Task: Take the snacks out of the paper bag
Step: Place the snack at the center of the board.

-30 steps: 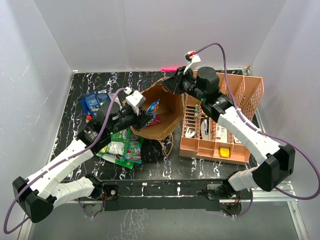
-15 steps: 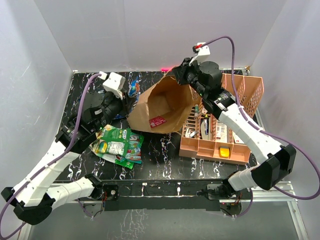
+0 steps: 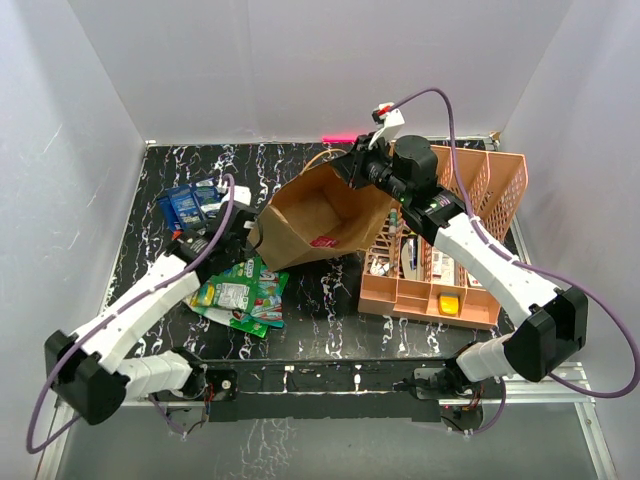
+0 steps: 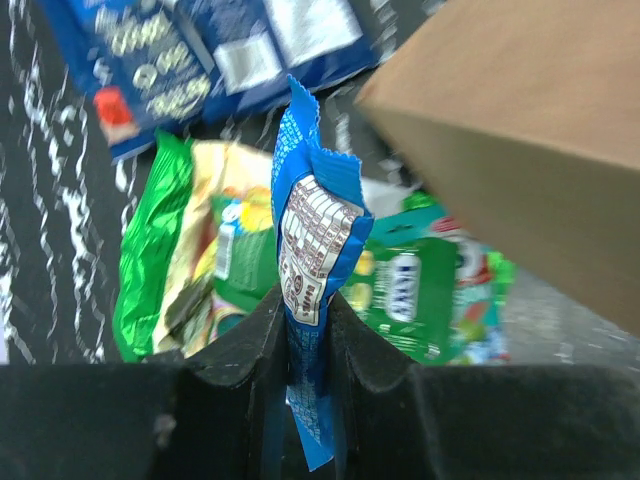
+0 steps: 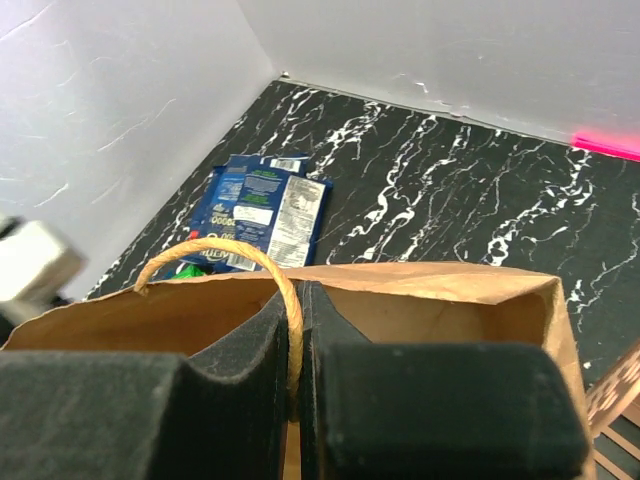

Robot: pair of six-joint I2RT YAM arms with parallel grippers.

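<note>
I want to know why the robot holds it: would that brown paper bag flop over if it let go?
Probably. The paper bag sits tilted with its mouth open, held by its handle by the right gripper, so it likely tips. Its walls look creased, so they are probably thin and bendy. Only one red packet shows inside, so it's probably light.

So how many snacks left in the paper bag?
1 visible: a red packet lying on the inner wall of the tipped paper bag. Others may be hidden deeper inside.
</note>
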